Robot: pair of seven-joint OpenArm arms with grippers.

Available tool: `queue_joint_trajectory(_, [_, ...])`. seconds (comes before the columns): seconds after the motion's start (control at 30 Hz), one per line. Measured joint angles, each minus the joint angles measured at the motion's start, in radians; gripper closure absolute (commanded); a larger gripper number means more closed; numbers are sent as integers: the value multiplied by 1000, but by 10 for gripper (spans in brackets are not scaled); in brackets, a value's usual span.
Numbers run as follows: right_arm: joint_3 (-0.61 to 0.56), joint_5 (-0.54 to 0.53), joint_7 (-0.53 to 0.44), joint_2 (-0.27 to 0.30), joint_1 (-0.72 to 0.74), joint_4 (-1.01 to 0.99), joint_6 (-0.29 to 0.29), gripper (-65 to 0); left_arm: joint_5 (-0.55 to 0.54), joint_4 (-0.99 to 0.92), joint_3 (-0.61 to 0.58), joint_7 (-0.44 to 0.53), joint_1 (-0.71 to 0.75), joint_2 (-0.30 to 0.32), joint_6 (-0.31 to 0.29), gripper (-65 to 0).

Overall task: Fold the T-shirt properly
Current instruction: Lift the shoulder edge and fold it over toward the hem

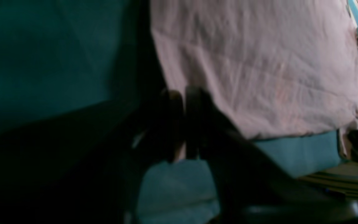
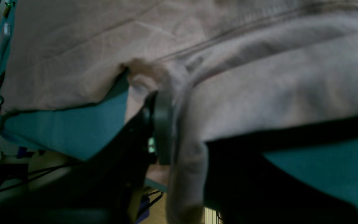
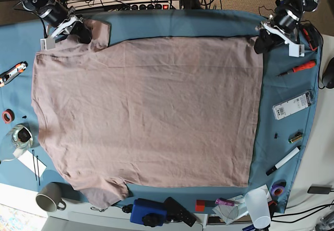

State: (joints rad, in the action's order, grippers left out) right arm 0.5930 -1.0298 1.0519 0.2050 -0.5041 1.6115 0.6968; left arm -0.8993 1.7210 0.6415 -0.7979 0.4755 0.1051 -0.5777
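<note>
A blue cloth point(image 3: 284, 137) covers the surface, and small clutter lies along its edges: a grey mug point(image 3: 49, 196), an upturned white cup point(image 3: 258, 206), markers, tape rolls, a blue box and a flat white packet point(image 3: 292, 105) whose print is too small to read. No brand or writing can be made out anywhere.

The T-shirt point(image 3: 146, 111), dusty pink-beige and lightly wrinkled, is spread over most of the cloth, its far edge raised off the table, collar end toward the base view's left and hem toward its right. One sleeve reaches the near edge by the mug; the other is at the far left corner.

The right gripper point(image 2: 166, 102) sits at that far sleeve. The right wrist view shows its fingers point(image 2: 162, 124) pressed against bunched cloth near the sleeve seam, closing on the T-shirt there; the second finger is hidden behind the fabric.

The left gripper point(image 1: 183, 102) is at the far hem corner. In the dim, blurred left wrist view its dark fingers point(image 1: 171, 124) stand nearly together at the shirt's edge, but whether they pinch the fabric cannot be told. Both wrist views are soft, and dark arm parts block their lower halves.
</note>
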Motion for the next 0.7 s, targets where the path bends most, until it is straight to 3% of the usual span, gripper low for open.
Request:
queue_joint_trajectory(0.03, [0, 0, 2, 0, 0, 0, 0, -75, 0, 0, 0, 0, -3, 0, 0, -2])
queue_joint_trajectory(0.1, [3, 7, 3, 0, 0, 0, -8, -1, 0, 0, 0, -1, -2, 0, 0, 0])
queue_joint_trajectory(0.3, [45, 7, 20, -6, 0, -1, -7, 0, 4, 0, 0, -7, 6, 0, -35, 0])
queue_joint_trajectory(0.57, [223, -20, 119, -3, -32, 60, -16, 0, 5, 71, 0, -16, 70, -3, -7, 0])
queue_joint_trajectory(0.7, [239, -48, 130, 30, -88, 95, -15, 0, 5, 123, 0, -22, 109, -3, -7, 0])
